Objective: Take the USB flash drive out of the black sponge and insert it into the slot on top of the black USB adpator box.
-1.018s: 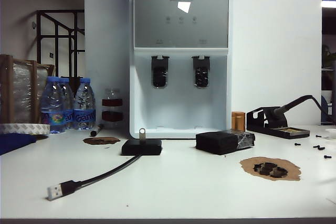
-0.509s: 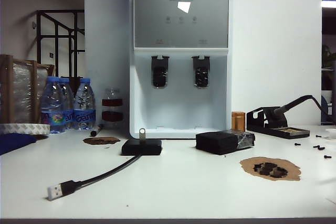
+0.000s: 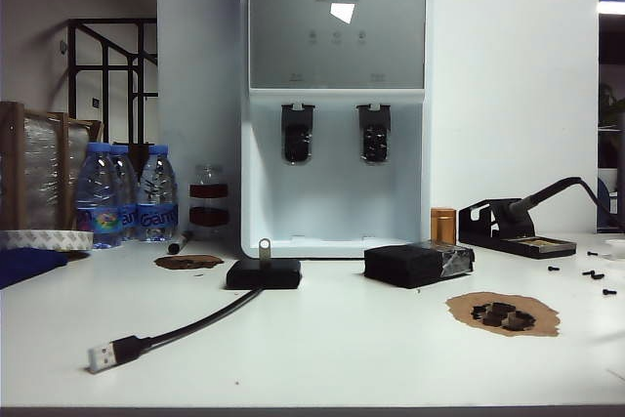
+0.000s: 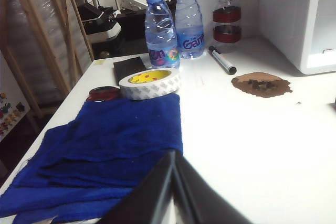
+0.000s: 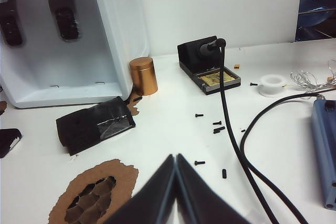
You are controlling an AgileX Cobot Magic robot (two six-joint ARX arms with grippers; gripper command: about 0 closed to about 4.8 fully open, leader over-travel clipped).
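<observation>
The USB flash drive [image 3: 264,248] already stands, apparently seated, in the black USB adpator box [image 3: 264,273]; left end effector [image 4: 173,157] and right end effector [image 5: 175,160] are clenched empty, well apart from it.

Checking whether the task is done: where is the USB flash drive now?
In the exterior view, the USB flash drive stands upright on top of the black USB adpator box, left of the black sponge, before the water dispenser.
</observation>
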